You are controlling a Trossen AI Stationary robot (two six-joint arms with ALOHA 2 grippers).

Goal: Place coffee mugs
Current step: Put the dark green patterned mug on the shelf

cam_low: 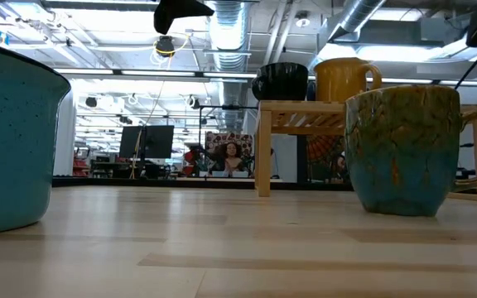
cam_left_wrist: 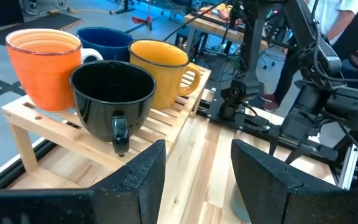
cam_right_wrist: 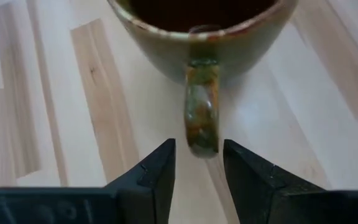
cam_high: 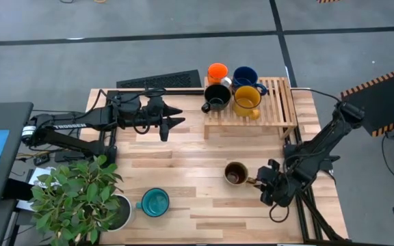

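Note:
Four mugs stand on a slatted wooden rack [cam_high: 279,113]: orange [cam_high: 217,72], dark blue [cam_high: 245,76], black [cam_high: 217,96] and yellow [cam_high: 247,100]. The olive-brown mug [cam_high: 236,173] sits upright on the table, with its handle [cam_right_wrist: 202,118] pointing at my right gripper [cam_right_wrist: 199,163]. That gripper is open, angled down toward the table, a finger on either side of the handle's outer end, and a thin gap shows on each side. The teal mug [cam_high: 155,202] stands near the table's front. My left gripper [cam_left_wrist: 197,180] hovers open to the left of the rack, facing the black mug [cam_left_wrist: 110,99].
A leafy plant in a white pot [cam_high: 118,212] stands at the table's near left corner, beside the teal mug. A dark keyboard [cam_high: 159,80] lies along the far edge, left of the rack. Bare wood shows between the rack and the two mugs on the table.

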